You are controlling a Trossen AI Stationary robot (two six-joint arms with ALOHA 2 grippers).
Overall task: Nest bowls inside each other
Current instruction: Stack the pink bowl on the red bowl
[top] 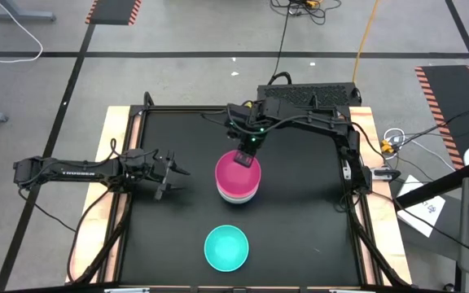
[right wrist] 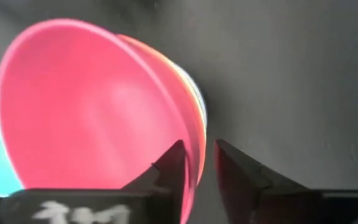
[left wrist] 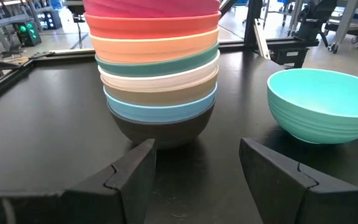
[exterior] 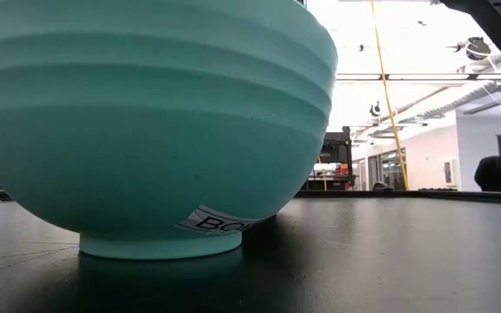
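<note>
Low view: white sticker point(exterior: 218, 223) low on the side of the turquoise bowl point(exterior: 146, 122), just above its foot, printed with dark letters "BO", the rest curving out of sight. High view: pale lettering runs along the left arm point(top: 76, 170), too small to read. No other legible text or numbers.

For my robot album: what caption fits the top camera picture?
Right gripper at the magenta bowl topping the stack.

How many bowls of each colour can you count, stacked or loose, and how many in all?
Magenta bowl: 1
Red-pink bowl: 1
Peach bowl: 1
Green bowl: 1
White bowl: 1
Olive-grey bowl: 1
Blue bowl: 1
Black bowl: 1
Turquoise bowl: 1
Total: 9
</note>
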